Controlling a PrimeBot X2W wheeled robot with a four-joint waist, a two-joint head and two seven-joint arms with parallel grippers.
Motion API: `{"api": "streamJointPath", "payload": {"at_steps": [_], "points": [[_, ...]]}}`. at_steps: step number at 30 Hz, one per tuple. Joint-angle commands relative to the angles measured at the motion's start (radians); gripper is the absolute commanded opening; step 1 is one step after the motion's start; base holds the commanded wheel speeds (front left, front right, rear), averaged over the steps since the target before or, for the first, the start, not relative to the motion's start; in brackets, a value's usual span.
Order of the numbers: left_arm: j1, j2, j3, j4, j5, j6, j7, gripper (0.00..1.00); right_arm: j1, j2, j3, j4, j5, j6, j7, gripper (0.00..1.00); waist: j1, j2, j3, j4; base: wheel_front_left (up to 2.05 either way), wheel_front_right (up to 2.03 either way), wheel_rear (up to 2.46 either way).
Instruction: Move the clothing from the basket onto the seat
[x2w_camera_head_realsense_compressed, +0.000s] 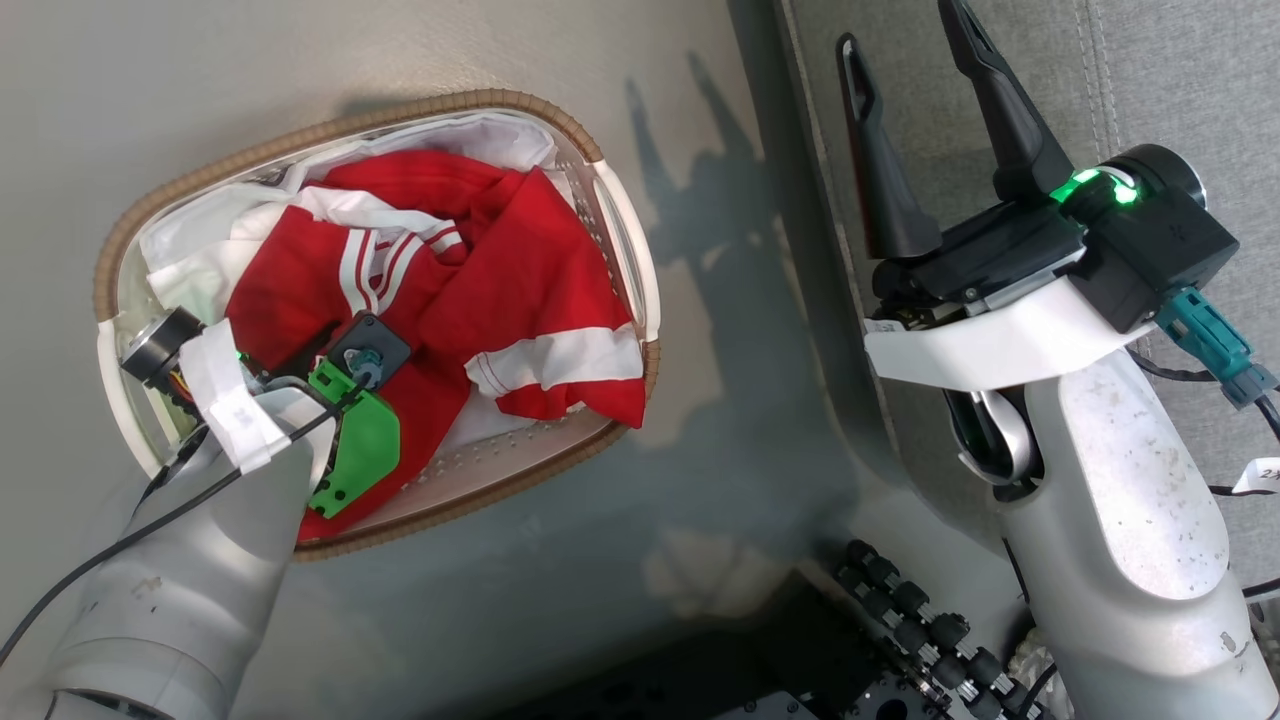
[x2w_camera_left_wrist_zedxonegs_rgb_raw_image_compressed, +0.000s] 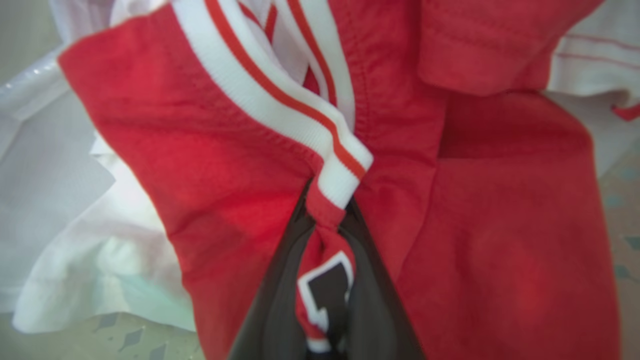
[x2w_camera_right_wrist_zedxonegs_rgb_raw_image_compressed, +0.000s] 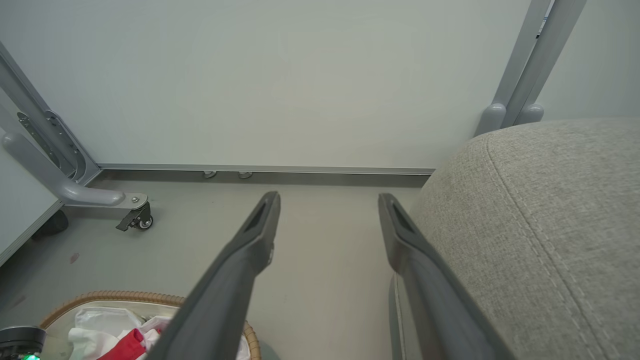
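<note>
— Two grippers to place. Left gripper (x2w_camera_left_wrist_zedxonegs_rgb_raw_image_compressed: 327, 200) first?

— Down inside the laundry basket (x2w_camera_head_realsense_compressed: 400, 108), near its left end in the head view. Fingers drawn close together, pinching a bunched fold of the red jersey (x2w_camera_left_wrist_zedxonegs_rgb_raw_image_compressed: 210, 175) right at the end of a white-and-red striped band. Dark number patch (x2w_camera_left_wrist_zedxonegs_rgb_raw_image_compressed: 327, 292) with a white outline squeezed between the two fingers lower down.

— And from the head camera?

— Wrist and green bracket (x2w_camera_head_realsense_compressed: 365, 450) over the cloth. Fingertips hidden beneath, so grip read from the wrist view.

— Right gripper (x2w_camera_head_realsense_compressed: 900, 30)?

— Spread wide, holding nothing. Raised beside the sofa cushion (x2w_camera_head_realsense_compressed: 1150, 80), fingers over its left edge in the head view, well apart from the basket. In its own wrist view, grey floor (x2w_camera_right_wrist_zedxonegs_rgb_raw_image_compressed: 320, 260) between the fingers and the cushion's rounded corner just right of the right-hand finger.

— Jersey's whereabouts?

— All in the basket, heaped and crumpled on the white liner (x2w_camera_head_realsense_compressed: 190, 240), with one white-banded edge draped toward the right rim. Possibly more than one garment in the heap; hard to tell from the folds.

— Anything else around?

— Basket on the grey floor, just left of the cushion. Pale wall panel (x2w_camera_right_wrist_zedxonegs_rgb_raw_image_compressed: 300, 75) beyond, and a grey frame leg on a caster (x2w_camera_right_wrist_zedxonegs_rgb_raw_image_compressed: 140, 220) at its foot.
</note>
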Motion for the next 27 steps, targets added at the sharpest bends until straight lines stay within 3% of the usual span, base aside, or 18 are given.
{"api": "streamJointPath", "payload": {"at_steps": [1,14,27], "points": [[-0.002,0.0,0.007,0.003,-0.015,-0.003,-0.02,0.0,-0.003,-0.003,-0.002,0.004,0.003,-0.001,-0.005,1.0,-0.0001,0.0,-0.013,0.005,0.0,0.0,0.0],[0.106,-0.069,0.097,-0.048,-0.158,-0.005,-0.131,0.0,0.046,-0.003,-0.004,0.093,-0.024,-0.001,-0.005,1.0,-0.0001,0.0,-0.222,0.07,0.0,0.0,0.0],[0.339,-0.085,0.206,-0.326,-0.266,0.016,-0.129,0.0,0.169,-0.004,-0.026,0.181,-0.043,-0.001,-0.005,1.0,-0.0001,0.0,-0.488,0.183,0.0,0.0,0.0]]}}
